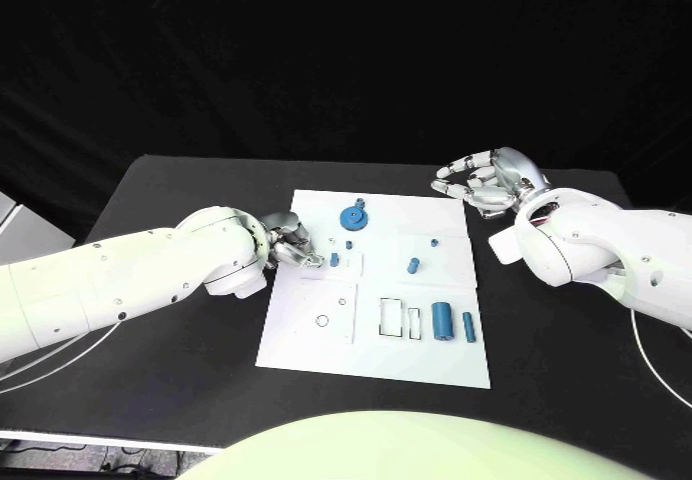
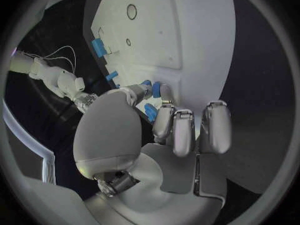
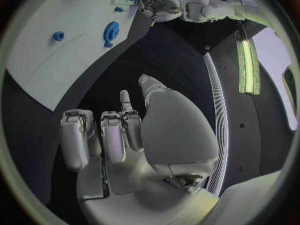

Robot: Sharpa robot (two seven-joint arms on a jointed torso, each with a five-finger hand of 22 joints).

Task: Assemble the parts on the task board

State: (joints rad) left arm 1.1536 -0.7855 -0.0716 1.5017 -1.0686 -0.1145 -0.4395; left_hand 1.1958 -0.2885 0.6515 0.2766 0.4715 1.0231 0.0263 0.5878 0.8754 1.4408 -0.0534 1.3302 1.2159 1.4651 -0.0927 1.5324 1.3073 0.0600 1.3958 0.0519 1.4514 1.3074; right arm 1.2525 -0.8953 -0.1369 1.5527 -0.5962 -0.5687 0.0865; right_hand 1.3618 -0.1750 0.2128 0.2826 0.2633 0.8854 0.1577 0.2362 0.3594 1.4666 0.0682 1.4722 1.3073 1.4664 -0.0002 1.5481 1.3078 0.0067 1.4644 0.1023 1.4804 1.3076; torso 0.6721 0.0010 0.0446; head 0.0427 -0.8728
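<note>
The white task board lies mid-table with several blue parts on it. My left hand sits at the board's left edge. Its thumb and a fingertip close round a small blue peg, standing on the board. A blue gear lies at the far side, also seen from the right wrist. Small pegs sit mid-board. A thick cylinder and a thin one lie at the near right. My right hand hovers beyond the board's far right corner, fingers curled in, holding nothing.
Outlined rectangular slots and a small ring hole mark the board's near half. Bare black table surrounds the board on every side. A white block stands off the table's left edge.
</note>
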